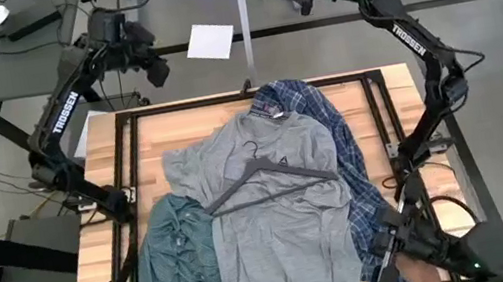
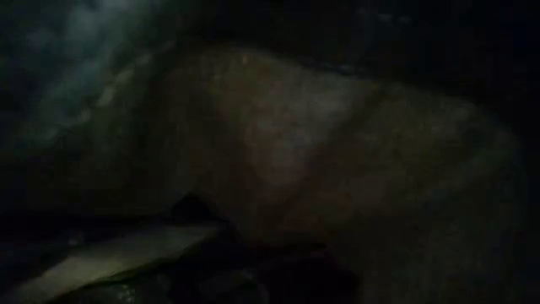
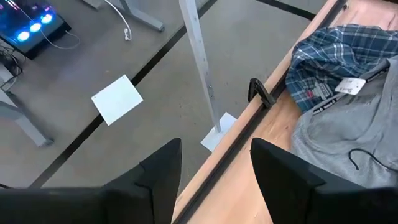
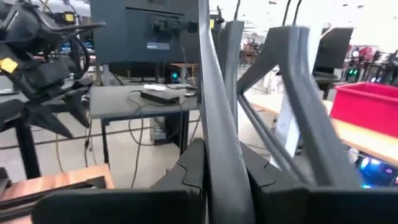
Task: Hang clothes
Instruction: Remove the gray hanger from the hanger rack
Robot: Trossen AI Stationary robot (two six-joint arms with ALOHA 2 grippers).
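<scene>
Hanger (image 4: 217, 124) clamped in right gripper (image 4: 217, 180) beyond grey tee (image 1: 272, 208); left gripper (image 3: 214, 171) open, empty. I'd lower slowly toward collar.

TROSSEN on left arm (image 1: 64, 110), TROSSEN on right arm (image 1: 410, 42)

My three shirts lie in a heap on the wooden table (image 1: 397, 103). The grey long-sleeve tee (image 1: 279, 218) is spread flat on top, collar toward the far edge. The blue-white plaid shirt (image 1: 346, 161) is rumpled beneath it along my right side. The green checked shirt (image 1: 176, 254) lies crumpled at my left, partly under the tee.
</scene>
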